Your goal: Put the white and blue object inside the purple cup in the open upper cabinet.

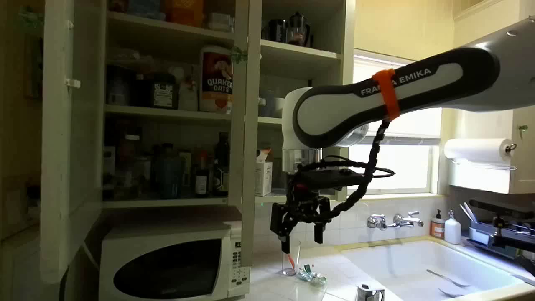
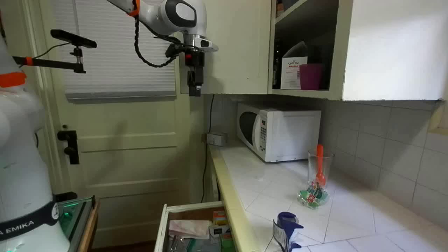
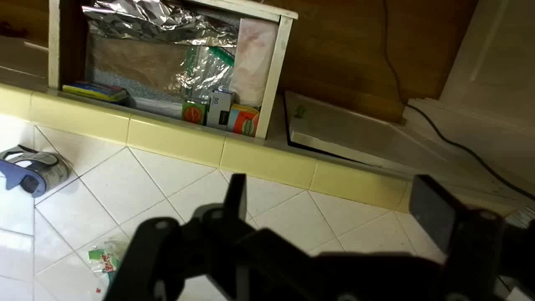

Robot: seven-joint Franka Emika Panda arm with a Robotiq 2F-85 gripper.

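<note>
The white and blue object (image 2: 287, 231) lies on the tiled counter, a blue loop with a white printed part. It also shows at the left edge of the wrist view (image 3: 35, 171) and at the bottom of an exterior view (image 1: 370, 292). The purple cup (image 2: 310, 76) stands upright on the lowest shelf of the open upper cabinet (image 2: 301, 93), beside a white box. I cannot make out the cup elsewhere. My gripper (image 1: 302, 242) is open and empty, pointing down, in front of the cabinet and above the counter. Its spread fingers (image 3: 334, 205) have only tiles between them.
A clear glass (image 2: 328, 164) holds an orange spoon, with a crumpled wrapper (image 2: 312, 196) beside it. A white microwave (image 1: 167, 255) stands under the cabinet. A cabinet door (image 1: 73, 138) hangs open. A filled drawer (image 3: 271, 75) is pulled out. A sink (image 1: 388, 255) lies alongside.
</note>
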